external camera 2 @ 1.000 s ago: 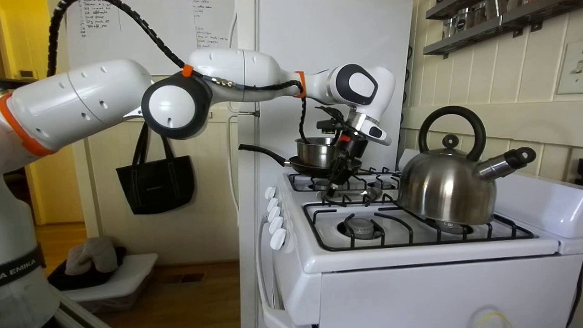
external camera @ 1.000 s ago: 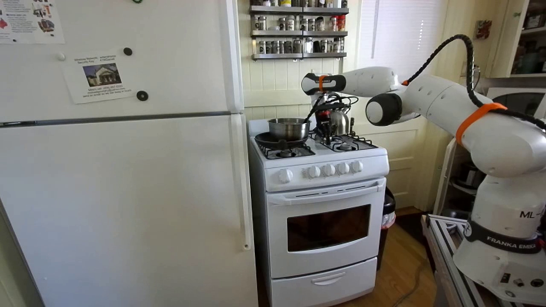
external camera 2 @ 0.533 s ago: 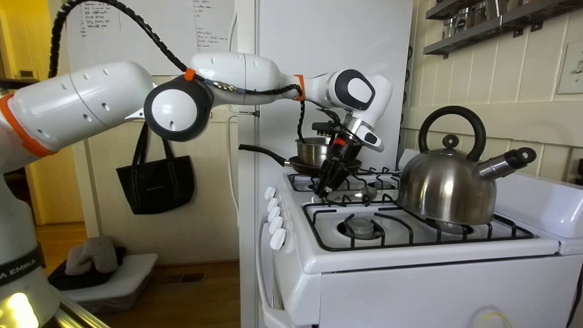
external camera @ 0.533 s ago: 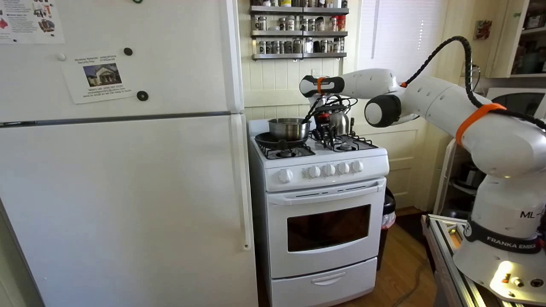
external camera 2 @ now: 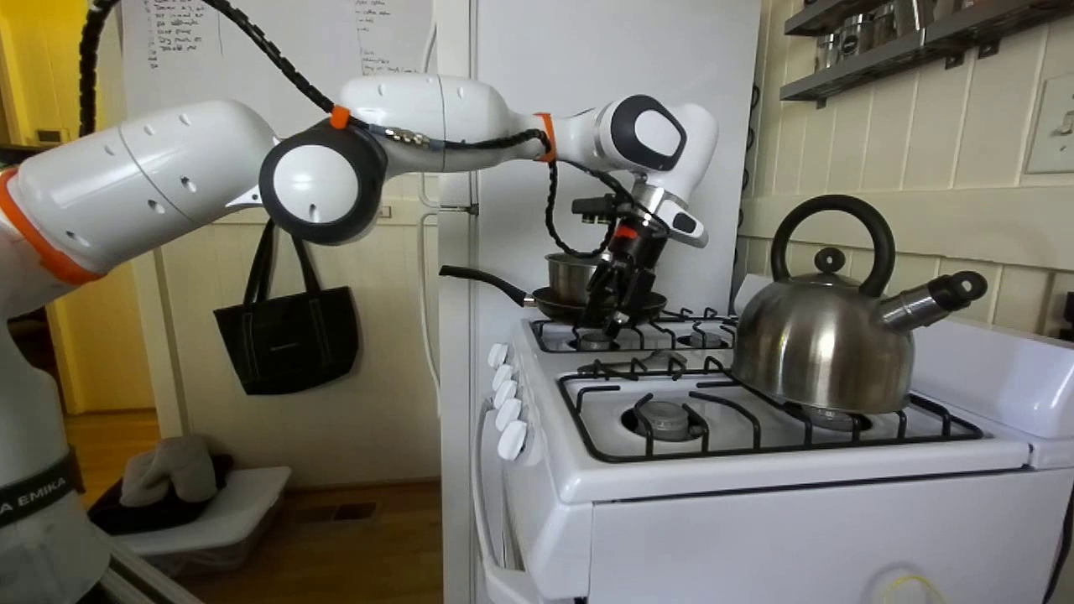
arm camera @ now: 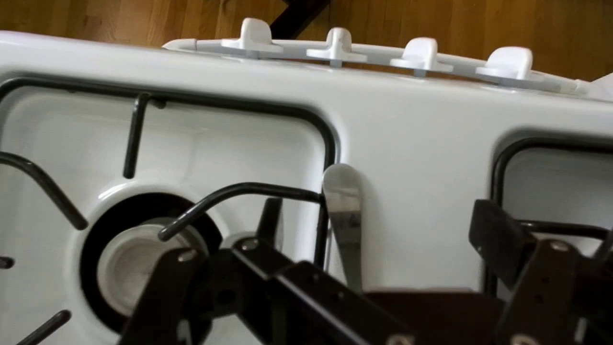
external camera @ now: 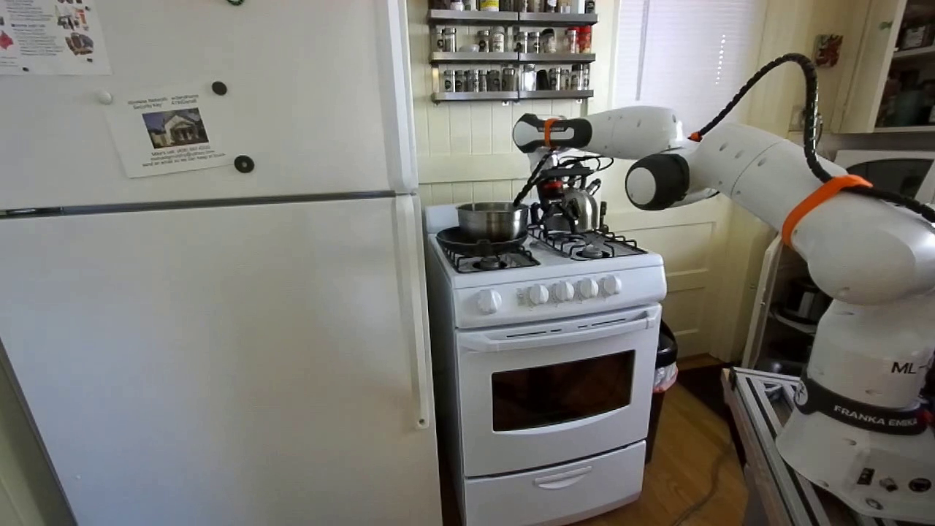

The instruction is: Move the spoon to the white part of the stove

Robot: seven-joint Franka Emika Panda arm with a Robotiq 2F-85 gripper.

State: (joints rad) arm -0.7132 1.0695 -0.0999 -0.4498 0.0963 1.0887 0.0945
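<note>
Your hand (arm camera: 385,223) has risen off the spoon (arm camera: 347,215) and stands wide apart, holding nothing, presumably so you leave it undisturbed. It lies on the stove's white part (arm camera: 421,191), right beside the grate (arm camera: 249,188) under the kettle (external camera 2: 826,344), likely for flatness.

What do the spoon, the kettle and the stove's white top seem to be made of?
Spoon: metal, probably stainless steel; smooth grey with light and dark reflections.
Kettle: likely brushed steel, with streaky highlights down the body; its black handle, without metallic gleam, may be plastic.
White top: smooth and glossy, probably enamelled metal, judging by the sheen along its rounded edges.
</note>
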